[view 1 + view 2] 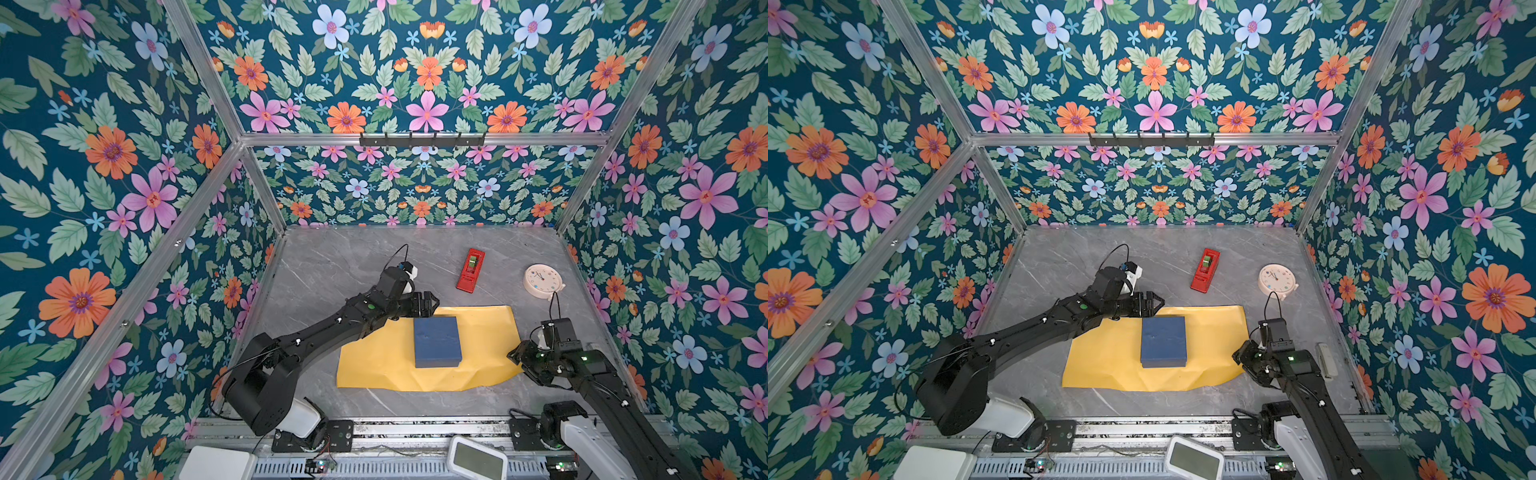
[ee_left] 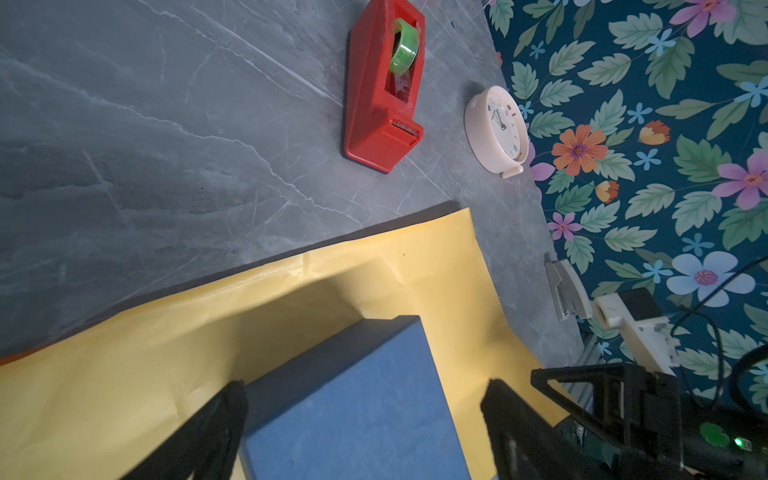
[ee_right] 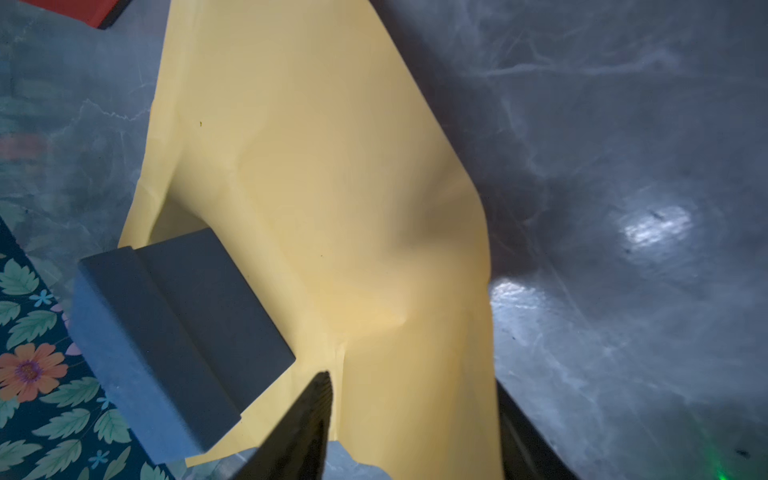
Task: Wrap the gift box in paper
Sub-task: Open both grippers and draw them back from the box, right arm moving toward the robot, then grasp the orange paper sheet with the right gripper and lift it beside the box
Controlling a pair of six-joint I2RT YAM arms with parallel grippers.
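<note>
Both top views show the gift box [image 1: 437, 341] [image 1: 1163, 341] lying flat on the yellow face of the paper [image 1: 382, 361], near the sheet's middle and closer to its far edge than its near one. The box is close to square. Its slightly longer sides run from the front of the table toward the back wall, turned a touch off square with the sheet. The paper's long axis runs across the table, left to right, and its near edge is creased and wavy.

The left gripper [image 1: 432, 305] hovers at the sheet's far edge, just beyond the box's far left corner, with its jaws spread wide and holding nothing. In the left wrist view its fingers [image 2: 226, 415] stand to either side of the box. The right gripper [image 1: 514, 356] sits at the paper's near right corner. In the blurred right wrist view its fingers [image 3: 318, 411] stand apart with the paper's edge between them, and they appear not to be clamped on it.

A red tape dispenser [image 1: 470, 270] lies beyond the paper, its length pointing roughly toward the back wall, with a pale round clock [image 1: 542, 280] to its right. Everything rests on a grey marble-patterned table [image 1: 332, 257], enclosed by an aluminium frame [image 1: 415, 139] and walls [image 1: 104, 166] papered with flowers and leaves on dark teal.
</note>
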